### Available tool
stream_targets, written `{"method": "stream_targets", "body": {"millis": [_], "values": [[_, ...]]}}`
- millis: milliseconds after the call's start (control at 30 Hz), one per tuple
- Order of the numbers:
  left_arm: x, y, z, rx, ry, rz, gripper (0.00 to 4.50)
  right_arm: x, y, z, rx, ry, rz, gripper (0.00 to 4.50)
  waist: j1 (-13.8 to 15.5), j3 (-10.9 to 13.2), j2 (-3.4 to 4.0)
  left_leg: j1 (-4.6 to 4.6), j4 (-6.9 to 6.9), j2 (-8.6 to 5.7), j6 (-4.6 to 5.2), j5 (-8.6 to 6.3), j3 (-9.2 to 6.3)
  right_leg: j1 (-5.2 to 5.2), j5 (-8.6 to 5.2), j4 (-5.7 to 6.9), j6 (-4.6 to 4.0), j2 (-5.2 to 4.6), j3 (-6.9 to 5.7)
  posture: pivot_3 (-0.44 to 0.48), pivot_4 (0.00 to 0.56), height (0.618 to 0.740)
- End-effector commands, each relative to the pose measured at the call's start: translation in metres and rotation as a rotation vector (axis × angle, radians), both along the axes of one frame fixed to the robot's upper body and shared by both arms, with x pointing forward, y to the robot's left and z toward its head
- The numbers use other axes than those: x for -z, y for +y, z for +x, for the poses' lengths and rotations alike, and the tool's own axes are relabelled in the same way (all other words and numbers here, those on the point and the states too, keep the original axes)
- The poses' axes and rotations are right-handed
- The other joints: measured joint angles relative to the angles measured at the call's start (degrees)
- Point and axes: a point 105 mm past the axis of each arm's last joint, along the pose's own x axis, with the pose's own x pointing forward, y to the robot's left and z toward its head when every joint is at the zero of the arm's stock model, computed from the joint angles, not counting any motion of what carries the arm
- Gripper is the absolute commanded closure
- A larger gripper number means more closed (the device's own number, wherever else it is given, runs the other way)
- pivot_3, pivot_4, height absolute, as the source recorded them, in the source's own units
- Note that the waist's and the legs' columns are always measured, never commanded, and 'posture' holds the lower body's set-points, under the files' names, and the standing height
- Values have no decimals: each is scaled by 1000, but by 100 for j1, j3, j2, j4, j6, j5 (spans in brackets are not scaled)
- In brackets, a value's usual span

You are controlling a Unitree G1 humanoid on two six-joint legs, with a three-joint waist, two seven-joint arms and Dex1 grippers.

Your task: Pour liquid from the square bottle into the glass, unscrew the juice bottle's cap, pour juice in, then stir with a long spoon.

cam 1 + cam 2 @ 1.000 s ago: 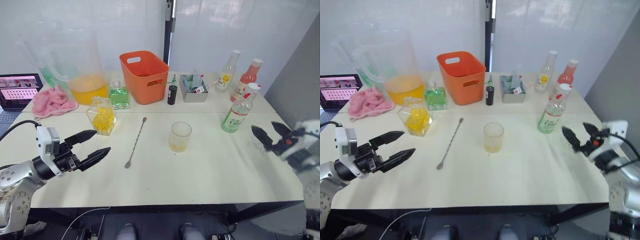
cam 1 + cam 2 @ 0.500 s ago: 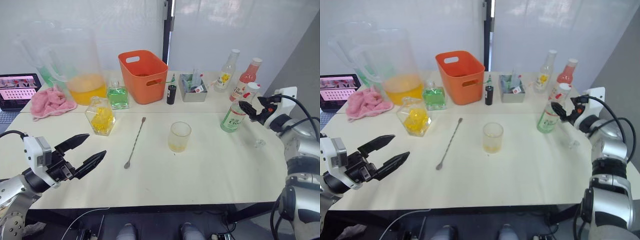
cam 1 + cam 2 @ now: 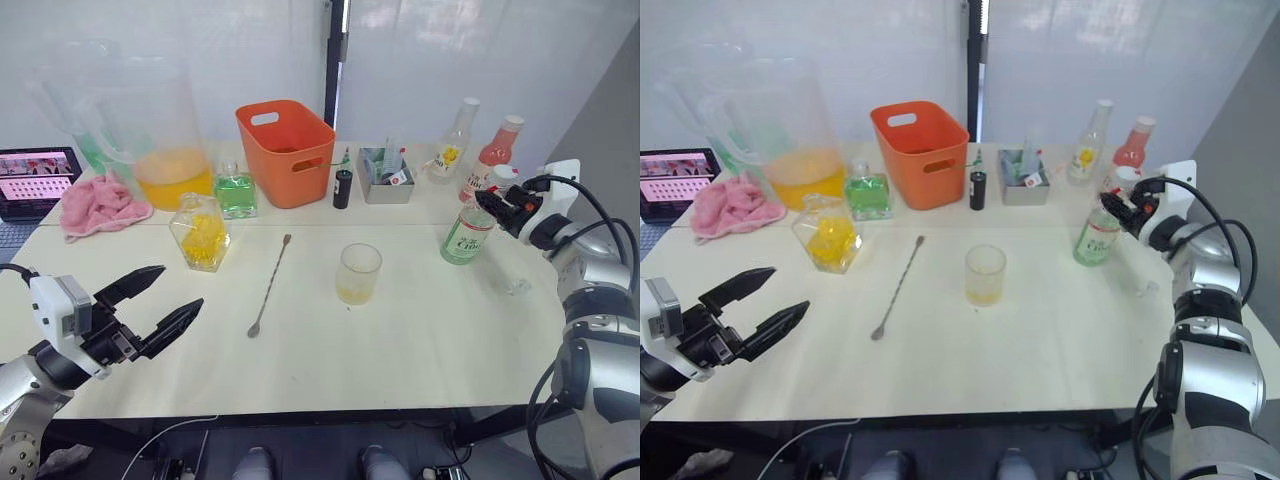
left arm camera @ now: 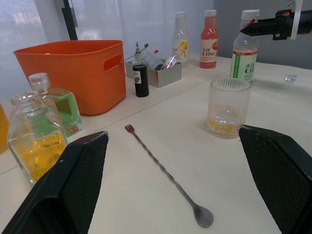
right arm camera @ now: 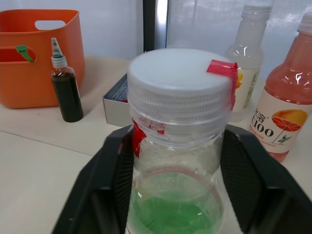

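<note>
Right wrist view | right hand (image 5: 173,161) fingers open, straddling juice bottle (image 5: 175,195) neck below white cap (image 5: 178,78) | bottle upright on worktop (image 3: 420,330), light, slippery plastic; grip neck | left hand (image 3: 165,305) open, empty

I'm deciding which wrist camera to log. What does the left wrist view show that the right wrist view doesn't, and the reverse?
Left wrist view alone: the long spoon, the glass holding a little yellow liquid, the square bottle, and the right tool at the bottle's cap. Right wrist view alone: the red tape on that white cap, close up, with the fingers either side of the neck. Shared: the green-label juice bottle, orange bin, dark dropper bottle and pink bottle.
</note>
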Motion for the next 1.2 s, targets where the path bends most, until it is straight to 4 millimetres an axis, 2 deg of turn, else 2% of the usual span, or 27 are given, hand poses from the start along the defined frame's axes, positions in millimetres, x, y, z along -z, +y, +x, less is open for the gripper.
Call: {"method": "stream_targets", "body": {"millis": [33, 200, 300, 367, 500, 600, 767, 900, 1000, 1067, 1200], "values": [[-9, -2, 0, 9, -48, 18, 0, -24, 0, -1, -7, -86, 0, 3079, -3, 0, 0, 0, 0, 0, 0, 0, 0, 0, 0, 0, 0, 0, 0, 0, 150, 738], [-6, -7, 8, 58, -23, 21, 0, -35, 2, -5, -31, -116, -4, 3106, -4, 1, 1, 0, 1, 0, 0, 0, 0, 0, 0, 0, 0, 0, 0, 0, 150, 738], [-4, -14, 12, 108, -2, 26, 0, -46, 10, -15, -134, -137, -8, 3106, -1, 9, 13, 0, -2, 0, 0, 0, 1, -3, 0, 1, 0, 0, 0, 0, 150, 738], [-3, -19, 14, 143, 1, 30, 0, -53, 20, -26, -225, -139, -26, 3106, 7, 12, 19, -1, -10, 0, 0, 0, 1, -7, 0, 2, -2, 0, 0, 0, 150, 738], [-5, -32, 22, 225, 6, 23, 0, -64, 42, -64, -410, -133, -69, 3106, 71, 16, 30, 0, -35, -1, 1, 1, 0, -12, 6, 4, 8, 1, 0, 0, 150, 738], [-6, -44, 28, 303, 14, 21, 0, -62, 62, -94, -518, -93, -94, 3106, 105, 16, 30, 0, -48, -2, 1, 0, 0, -15, 9, 4, 13, 1, 0, 0, 150, 738], [-11, -53, 40, 382, 12, 20, 0, -59, 82, -127, -592, -54, -88, 3106, 136, 16, 29, 1, -50, -2, 1, 1, 0, -16, 4, 1, 19, 2, -1, 0, 150, 738], [-10, -64, 45, 482, 28, 43, 0, -49, 111, -157, -684, -31, -62, 3106, 188, 15, 28, 2, -48, -2, 1, 1, -1, -15, -8, 3, 17, 3, -1, 0, 150, 738], [-9, -69, 46, 531, 40, 59, 0, -41, 133, -170, -737, -21, -28, 3106, 172, 15, 28, 2, -47, -1, 1, 1, -1, -13, -8, 1, 18, 3, -1, 0, 150, 738], [-10, -73, 45, 562, 45, 62, 0, -31, 156, -180, -787, -26, -19, 3106, 172, 14, 24, 2, -46, -1, 1, 1, -1, -13, -8, 1, 17, 2, 0, 0, 150, 738], [-12, -76, 42, 591, 45, 77, 0, -17, 185, -188, -831, -27, 6, 3106, 177, 14, 24, 1, -46, 0, 1, 1, -2, -14, -12, 2, 19, 6, -1, 0, 150, 738]]}}
